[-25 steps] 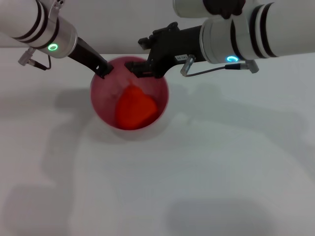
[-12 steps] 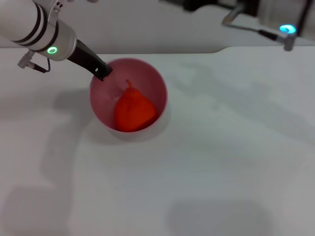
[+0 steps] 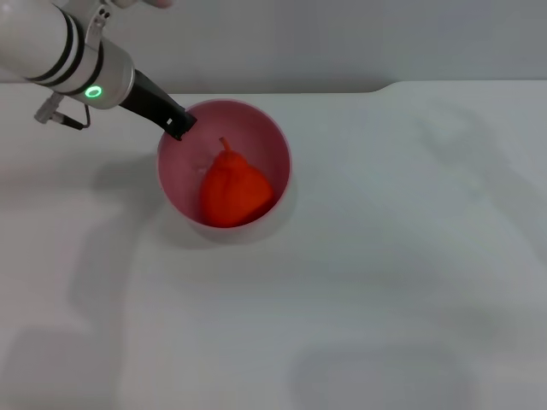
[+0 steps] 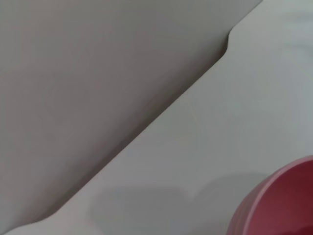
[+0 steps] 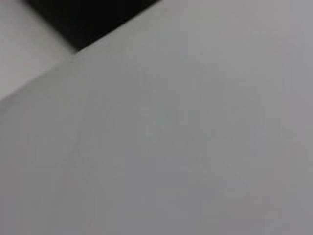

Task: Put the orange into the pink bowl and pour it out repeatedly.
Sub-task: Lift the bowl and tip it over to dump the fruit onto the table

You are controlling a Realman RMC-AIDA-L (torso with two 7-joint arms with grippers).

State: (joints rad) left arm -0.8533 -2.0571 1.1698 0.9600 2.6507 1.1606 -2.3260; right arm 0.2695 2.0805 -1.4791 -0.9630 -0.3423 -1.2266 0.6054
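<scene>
The pink bowl (image 3: 272, 145) is held up over the white table, left of centre in the head view. Inside it lies the orange (image 3: 232, 190), red-orange with a small stem pointing up. My left gripper (image 3: 178, 125) reaches in from the upper left, its black fingers closed on the bowl's far-left rim. A slice of the pink bowl (image 4: 286, 205) also fills a corner of the left wrist view. My right gripper is out of view; the right wrist view holds a plain grey surface with a black patch at the upper left.
The white table (image 3: 385, 256) stretches wide to the right of and in front of the bowl. Its far edge (image 3: 376, 88) has a small step against the grey wall behind.
The right arm, which hung over the bowl's far rim a second ago, has pulled up and away out of the head view. The orange stays in the bowl; the left arm holds still.
</scene>
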